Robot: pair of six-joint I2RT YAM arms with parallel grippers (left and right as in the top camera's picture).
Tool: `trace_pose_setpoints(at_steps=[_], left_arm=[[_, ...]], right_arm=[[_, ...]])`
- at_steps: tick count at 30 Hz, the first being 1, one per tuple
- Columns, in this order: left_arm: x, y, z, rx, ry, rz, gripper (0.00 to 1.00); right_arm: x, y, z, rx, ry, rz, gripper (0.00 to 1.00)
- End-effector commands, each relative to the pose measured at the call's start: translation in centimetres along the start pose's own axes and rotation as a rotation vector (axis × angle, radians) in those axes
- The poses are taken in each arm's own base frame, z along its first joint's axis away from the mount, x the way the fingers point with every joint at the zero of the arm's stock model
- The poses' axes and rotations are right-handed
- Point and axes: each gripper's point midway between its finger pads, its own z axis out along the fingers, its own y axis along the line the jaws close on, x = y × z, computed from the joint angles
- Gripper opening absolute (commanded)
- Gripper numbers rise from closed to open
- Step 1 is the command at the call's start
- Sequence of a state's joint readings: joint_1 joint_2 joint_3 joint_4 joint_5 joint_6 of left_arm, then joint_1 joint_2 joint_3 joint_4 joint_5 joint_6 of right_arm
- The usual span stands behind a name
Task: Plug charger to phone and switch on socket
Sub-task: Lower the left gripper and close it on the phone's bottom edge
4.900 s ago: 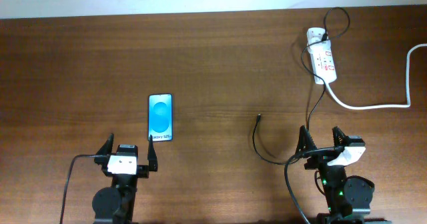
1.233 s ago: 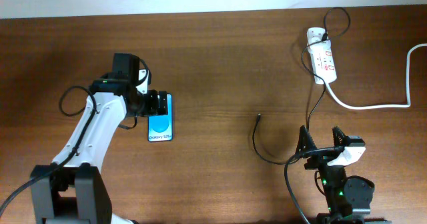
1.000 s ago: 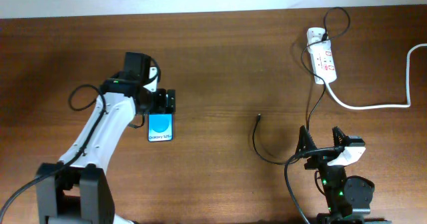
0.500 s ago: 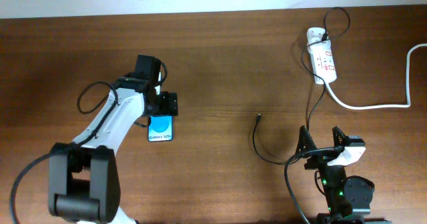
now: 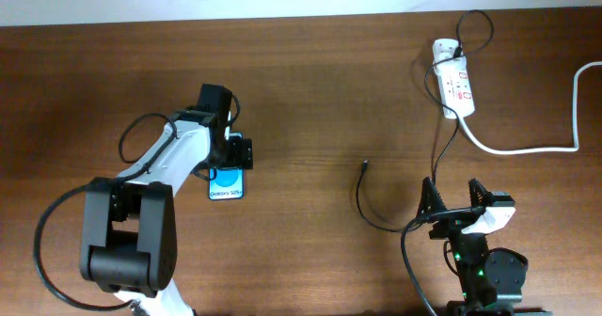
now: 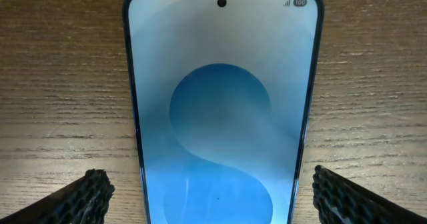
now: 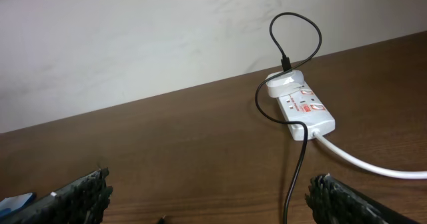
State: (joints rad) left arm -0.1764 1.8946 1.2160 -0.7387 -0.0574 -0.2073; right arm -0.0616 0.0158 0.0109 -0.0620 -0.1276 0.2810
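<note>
L gripper [image 5: 230, 154]: hangs over far half of the phone [image 5: 227, 186]; fingers [image 6: 90, 194] spread wide, one off each long edge, clear of it, nothing held
Phone [image 6: 220, 111]: flat on table [image 5: 310, 81], screen up, lit blue
R gripper [image 5: 453, 199]: well to phone's right, nearer the robot than phone; jaws apart, empty
Charger [image 5: 358, 201]: thin blk cable, connector tip [image 5: 364, 165] loose on table btw phone & R gripper, well apart from phone; cable runs on to the socket [image 5: 455, 79]
Socket: far right of phone & farther back; thick white cord [image 5: 527, 150] leads off away from phone
</note>
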Motion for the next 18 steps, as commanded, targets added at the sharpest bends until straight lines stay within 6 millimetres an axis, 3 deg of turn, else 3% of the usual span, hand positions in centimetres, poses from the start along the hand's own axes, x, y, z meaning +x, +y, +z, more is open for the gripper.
trace_pose_setpoints(at_steps=[1, 18], left_arm=[[-0.61, 0.10, -0.02, -0.008, -0.013, -0.018, 0.99], [-0.79, 0.07, 0.23, -0.005, -0.028, -0.019, 0.99]], right_arm=[[0.23, 0.08, -0.01, -0.003, 0.003, 0.000, 0.98], [0.23, 0.08, -0.01, -0.003, 0.003, 0.000, 0.98]])
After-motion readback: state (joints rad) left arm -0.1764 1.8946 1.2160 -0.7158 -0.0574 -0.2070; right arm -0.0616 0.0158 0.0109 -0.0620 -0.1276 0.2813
